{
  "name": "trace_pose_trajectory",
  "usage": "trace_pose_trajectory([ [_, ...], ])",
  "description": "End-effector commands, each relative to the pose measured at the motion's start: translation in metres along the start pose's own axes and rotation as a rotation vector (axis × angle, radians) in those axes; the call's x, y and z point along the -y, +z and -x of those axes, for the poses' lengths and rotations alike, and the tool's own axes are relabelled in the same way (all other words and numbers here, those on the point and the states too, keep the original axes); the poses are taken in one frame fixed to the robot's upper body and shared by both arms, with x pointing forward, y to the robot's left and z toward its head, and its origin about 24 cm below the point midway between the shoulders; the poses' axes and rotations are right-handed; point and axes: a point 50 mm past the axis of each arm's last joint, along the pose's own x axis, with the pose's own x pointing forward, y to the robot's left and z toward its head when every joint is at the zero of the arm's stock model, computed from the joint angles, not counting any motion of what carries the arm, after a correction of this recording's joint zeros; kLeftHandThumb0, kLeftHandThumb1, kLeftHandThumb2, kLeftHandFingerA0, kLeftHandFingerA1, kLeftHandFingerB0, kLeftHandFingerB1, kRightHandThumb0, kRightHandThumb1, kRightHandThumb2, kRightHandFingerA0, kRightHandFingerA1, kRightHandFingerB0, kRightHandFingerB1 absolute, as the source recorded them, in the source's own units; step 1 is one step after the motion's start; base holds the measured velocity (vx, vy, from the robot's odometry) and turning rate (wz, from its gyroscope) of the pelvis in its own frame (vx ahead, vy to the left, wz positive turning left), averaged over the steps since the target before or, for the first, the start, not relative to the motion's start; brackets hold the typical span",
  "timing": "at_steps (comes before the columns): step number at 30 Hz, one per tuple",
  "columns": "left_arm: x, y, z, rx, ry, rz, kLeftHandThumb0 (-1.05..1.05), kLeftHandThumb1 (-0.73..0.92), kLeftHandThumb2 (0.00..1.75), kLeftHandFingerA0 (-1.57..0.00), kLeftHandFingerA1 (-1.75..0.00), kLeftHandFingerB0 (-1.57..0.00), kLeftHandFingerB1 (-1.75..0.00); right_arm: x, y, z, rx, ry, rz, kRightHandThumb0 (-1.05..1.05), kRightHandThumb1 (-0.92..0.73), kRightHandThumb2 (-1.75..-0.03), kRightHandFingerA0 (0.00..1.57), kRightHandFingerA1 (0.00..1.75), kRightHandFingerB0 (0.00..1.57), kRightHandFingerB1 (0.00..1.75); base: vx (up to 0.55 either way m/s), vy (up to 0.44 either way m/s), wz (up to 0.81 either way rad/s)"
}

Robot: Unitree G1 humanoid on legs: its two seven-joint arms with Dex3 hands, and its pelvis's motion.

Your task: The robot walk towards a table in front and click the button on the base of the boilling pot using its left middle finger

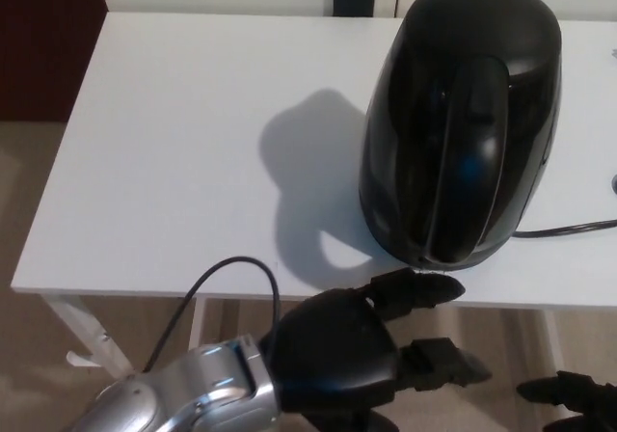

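Our left hand (337, 355), fingers (415, 290) spread and empty, nears the electric kettle (461, 123) at the white surface's (174, 162) edge; poor aim could shove it instead.

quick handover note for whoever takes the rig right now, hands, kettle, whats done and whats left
Left hand: open, holding nothing, raised at the near edge of the table, upper finger reaching just below the kettle base.
Right hand: low at the bottom right corner, idle; fingers unclear.
Boiling pot: upright on the table's right side, cord trailing right.
Done: robot is at the table, left hand brought up.
Left: press the base button; no press is visible yet.
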Motion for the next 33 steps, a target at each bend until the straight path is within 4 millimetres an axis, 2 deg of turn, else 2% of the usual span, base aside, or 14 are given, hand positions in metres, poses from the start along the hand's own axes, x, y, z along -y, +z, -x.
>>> trace_pose_trajectory([
  [1,0.008,-0.008,-0.004,-0.020,-0.038,-0.096,-0.58,0.68,0.61,-0.29,-0.32,-0.22,-0.28,0.010,0.001,0.002,0.047,-0.006,0.022,-0.67,-0.53,-0.87,0.29,0.48,0.31,0.46,0.00,0.000,0.00],
  [2,0.008,-0.010,-0.005,-0.030,-0.049,-0.099,-0.64,0.56,0.82,-0.20,-0.42,-0.15,-0.39,0.010,0.002,0.001,0.055,-0.009,0.023,-0.62,-0.51,-0.87,0.32,0.52,0.23,0.44,0.00,0.000,0.00],
  [3,0.011,-0.011,-0.004,-0.039,-0.052,-0.090,-0.58,0.68,0.61,-0.29,-0.32,-0.23,-0.28,0.010,0.002,0.001,0.036,-0.014,0.033,-0.65,-0.64,-0.59,0.31,0.37,0.25,0.30,0.00,0.000,0.00],
  [5,0.014,-0.012,-0.003,-0.044,-0.054,-0.084,-0.58,0.68,0.60,-0.30,-0.32,-0.24,-0.28,0.010,0.003,0.000,0.023,-0.018,0.048,-0.70,-0.54,-0.84,0.24,0.47,0.17,0.41,0.00,0.000,0.00],
  [11,0.023,-0.016,0.001,-0.060,-0.067,-0.076,-0.60,0.67,0.60,-0.31,-0.33,-0.24,-0.28,0.012,0.006,-0.002,-0.015,-0.021,0.049,-0.60,-0.62,-0.59,0.20,0.37,0.17,0.29,0.00,0.000,0.00],
  [12,0.023,-0.017,0.001,-0.064,-0.077,-0.083,-0.65,0.56,0.83,-0.22,-0.43,-0.17,-0.39,0.012,0.006,-0.003,-0.018,-0.020,0.052,-0.59,-0.63,-0.60,0.19,0.36,0.17,0.29,0.00,0.000,0.00],
  [13,0.023,-0.017,0.002,-0.065,-0.078,-0.082,-0.60,0.69,0.60,-0.30,-0.32,-0.23,-0.28,0.013,0.007,-0.003,-0.014,-0.019,0.053,-0.64,-0.52,-0.80,0.21,0.46,0.13,0.40,0.00,0.000,0.00],
  [18,0.025,-0.019,0.003,-0.072,-0.072,-0.093,-0.65,0.56,0.83,-0.22,-0.43,-0.17,-0.39,0.015,0.011,-0.002,0.014,-0.014,0.053,-0.60,-0.65,-0.58,0.30,0.39,0.23,0.30,0.00,0.000,0.00],
  [23,0.026,-0.019,0.003,-0.076,-0.071,-0.092,-0.60,0.68,0.60,-0.30,-0.32,-0.24,-0.28,0.015,0.011,-0.002,0.015,-0.012,0.060,-0.56,-0.64,-0.59,0.32,0.38,0.26,0.30,0.00,0.000,0.00],
  [24,0.025,-0.019,0.003,-0.081,-0.075,-0.099,-0.65,0.56,0.83,-0.22,-0.43,-0.17,-0.39,0.016,0.012,-0.003,0.009,-0.015,0.073,-0.57,-0.64,-0.59,0.32,0.38,0.26,0.30,0.00,0.000,0.00],
  [26,0.024,-0.019,0.003,-0.078,-0.054,-0.100,-0.60,0.67,0.60,-0.32,-0.32,-0.24,-0.29,0.016,0.013,-0.003,0.021,-0.018,0.065,-0.55,-0.64,-0.58,0.33,0.39,0.26,0.30,0.00,0.000,0.00],
  [27,0.023,-0.020,0.002,-0.080,-0.059,-0.099,-0.65,0.56,0.83,-0.23,-0.43,-0.18,-0.39,0.017,0.015,-0.002,0.034,-0.015,0.062,-0.62,-0.52,-0.82,0.30,0.49,0.21,0.42,0.00,0.000,0.00],
  [30,0.022,-0.021,0.001,-0.083,-0.055,-0.095,-0.60,0.67,0.61,-0.30,-0.32,-0.23,-0.28,0.018,0.015,-0.002,0.038,-0.020,0.067,-0.62,-0.52,-0.81,0.32,0.49,0.21,0.42,0.00,0.000,0.00],
  [33,0.021,-0.022,0.000,-0.087,-0.065,-0.110,-0.60,0.69,0.61,-0.29,-0.31,-0.23,-0.28,0.018,0.016,-0.003,0.048,-0.020,0.049,-0.53,-0.61,-0.58,0.45,0.41,0.31,0.32,0.00,0.000,0.00],
])
